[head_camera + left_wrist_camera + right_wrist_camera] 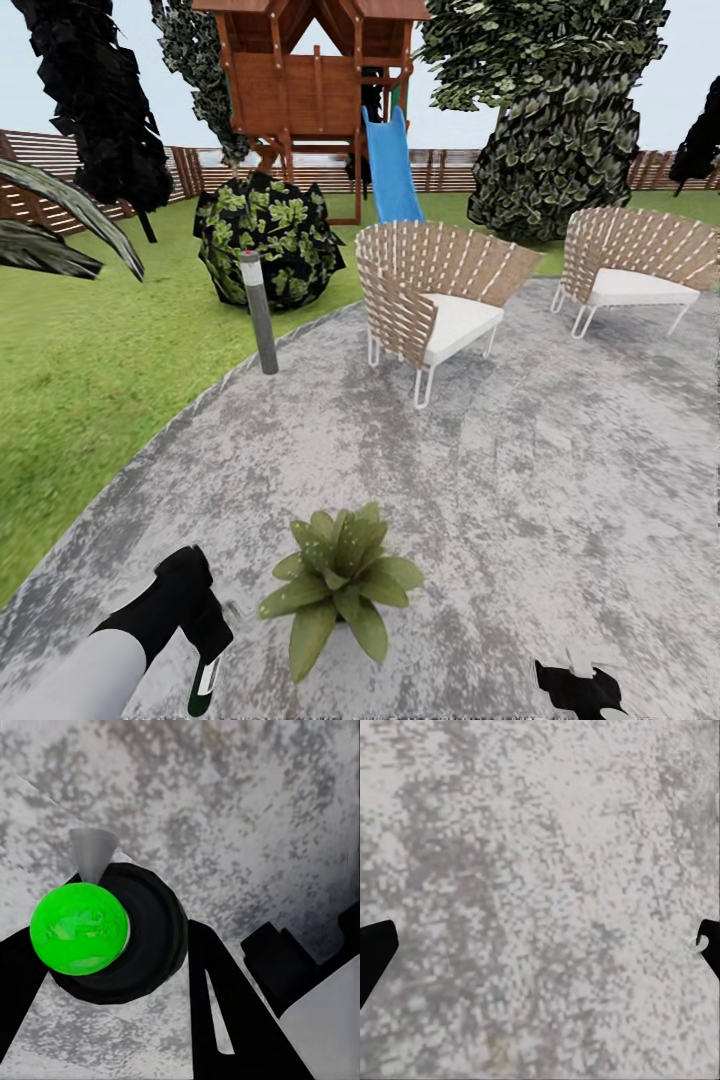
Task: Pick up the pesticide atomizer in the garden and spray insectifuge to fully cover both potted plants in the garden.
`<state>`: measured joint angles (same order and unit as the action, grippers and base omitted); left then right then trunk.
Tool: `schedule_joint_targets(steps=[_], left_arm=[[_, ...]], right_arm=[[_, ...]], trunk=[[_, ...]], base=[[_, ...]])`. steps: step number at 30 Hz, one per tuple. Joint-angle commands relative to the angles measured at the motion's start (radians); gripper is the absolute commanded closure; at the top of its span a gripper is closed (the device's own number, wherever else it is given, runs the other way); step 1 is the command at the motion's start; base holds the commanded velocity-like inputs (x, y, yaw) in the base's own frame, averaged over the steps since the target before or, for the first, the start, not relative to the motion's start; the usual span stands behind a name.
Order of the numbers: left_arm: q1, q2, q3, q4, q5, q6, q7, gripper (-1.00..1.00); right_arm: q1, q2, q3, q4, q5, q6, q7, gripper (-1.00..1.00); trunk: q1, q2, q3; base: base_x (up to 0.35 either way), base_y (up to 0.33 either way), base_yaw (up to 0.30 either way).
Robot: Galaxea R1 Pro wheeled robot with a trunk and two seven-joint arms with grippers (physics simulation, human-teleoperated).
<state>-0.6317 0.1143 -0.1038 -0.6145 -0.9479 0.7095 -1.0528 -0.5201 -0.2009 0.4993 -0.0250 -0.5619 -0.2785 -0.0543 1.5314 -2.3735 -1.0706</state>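
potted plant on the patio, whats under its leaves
Grey mottled patio paving shows all around the potted plant. Its leaves cover the pot, so the pot cannot be seen. The left claw holds the pesticide atomizer beside it.

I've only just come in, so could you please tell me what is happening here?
The robot stands on the grey patio in a garden. Its left gripper holds the pesticide atomizer, green top showing between the fingers, beside one potted plant. The right gripper hangs open over bare paving. Two woven chairs stand further back.
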Motion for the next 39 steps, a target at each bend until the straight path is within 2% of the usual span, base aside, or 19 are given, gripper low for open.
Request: schedule_joint_targets(steps=[1,12,15,18,21,22,23,24,25,28,29,32,34,35,37,39], left_arm=[[0.000,0.001,-0.004,-0.002,-0.005,0.007,-0.007,1.00],[-0.011,-0.002,-0.007,-0.003,-0.005,0.009,-0.007,1.00],[-0.014,-0.031,-0.009,-0.025,-0.011,0.019,-0.003,1.00],[-0.019,-0.063,-0.014,-0.090,-0.013,0.129,-0.010,1.00],[-0.064,-0.057,-0.017,-0.101,-0.013,0.160,-0.064,1.00],[-0.088,-0.052,-0.017,-0.098,-0.015,0.161,-0.118,1.00],[-0.108,-0.045,-0.019,-0.096,-0.025,0.160,-0.177,1.00],[-0.118,-0.036,-0.019,-0.094,-0.053,0.158,-0.226,1.00],[-0.124,-0.029,-0.018,-0.095,-0.096,0.157,-0.258,1.00],[-0.122,-0.024,-0.018,-0.098,-0.203,0.155,-0.308,1.00],[-0.120,-0.026,-0.018,-0.096,-0.216,0.154,-0.319,1.00],[-0.117,-0.048,-0.015,-0.093,-0.221,0.153,-0.325,1.00],[-0.115,-0.084,-0.014,-0.091,-0.223,0.153,-0.325,1.00],[-0.114,-0.093,-0.014,-0.091,-0.224,0.153,-0.325,1.00],[-0.113,-0.097,-0.014,-0.092,-0.222,0.153,-0.326,1.00],[-0.111,-0.089,-0.013,-0.094,-0.219,0.152,-0.327,1.00]], right_arm=[[0.000,0.000,0.008,-0.001,-0.006,-0.001,-0.004,-1.00],[0.000,0.000,0.008,-0.001,-0.006,-0.001,-0.003,-1.00],[0.000,0.000,0.008,-0.001,-0.005,0.000,-0.003,-1.00],[0.000,0.000,0.008,-0.001,-0.004,0.001,-0.002,-1.00],[0.000,0.000,0.008,-0.001,-0.004,0.000,-0.002,-1.00],[0.000,0.000,0.008,-0.001,-0.004,0.001,-0.002,-1.00],[0.000,0.000,0.008,-0.001,-0.004,0.000,-0.002,-1.00],[0.000,0.000,0.008,-0.001,-0.004,0.001,-0.002,-1.00],[0.000,0.000,0.008,-0.001,-0.004,0.001,-0.002,-1.00],[0.000,0.000,0.008,0.000,-0.002,0.001,-0.002,-1.00],[0.000,0.000,0.008,0.000,-0.001,0.001,-0.001,-1.00],[0.001,0.000,0.008,0.000,-0.001,0.000,-0.001,-1.00],[0.003,0.000,0.008,0.000,-0.001,0.000,-0.001,-1.00],[0.003,0.000,0.008,0.000,-0.001,0.000,-0.001,-1.00],[0.003,0.000,0.008,0.000,-0.001,0.001,-0.001,-1.00],[0.003,0.000,0.008,0.000,-0.001,0.001,-0.001,-1.00]], trunk=[[0.000,0.000,-0.001],[0.000,0.000,-0.001],[0.000,0.000,-0.001],[0.000,0.000,-0.001],[0.000,0.000,-0.001],[0.000,0.000,-0.001],[0.000,0.000,-0.001],[0.000,0.000,-0.001],[0.000,0.000,-0.001],[0.000,0.000,-0.001],[0.000,0.000,-0.001],[0.000,0.000,-0.001],[0.000,0.000,-0.001],[0.000,0.000,-0.001],[0.000,0.000,-0.001],[0.000,0.000,-0.001]], base=[[-0.183,-0.226,0.000],[-0.201,-0.168,0.165],[-0.016,-0.015,0.023],[-0.003,-0.002,0.004],[0.000,0.000,0.000],[0.000,0.000,0.000],[0.000,0.000,0.000],[0.000,0.000,0.000],[0.000,0.000,0.000],[0.000,0.000,0.000],[0.000,0.000,0.000],[0.000,0.000,0.000],[0.000,0.000,0.000],[0.000,0.000,0.000],[0.000,0.000,0.000],[0.000,0.000,0.000]])
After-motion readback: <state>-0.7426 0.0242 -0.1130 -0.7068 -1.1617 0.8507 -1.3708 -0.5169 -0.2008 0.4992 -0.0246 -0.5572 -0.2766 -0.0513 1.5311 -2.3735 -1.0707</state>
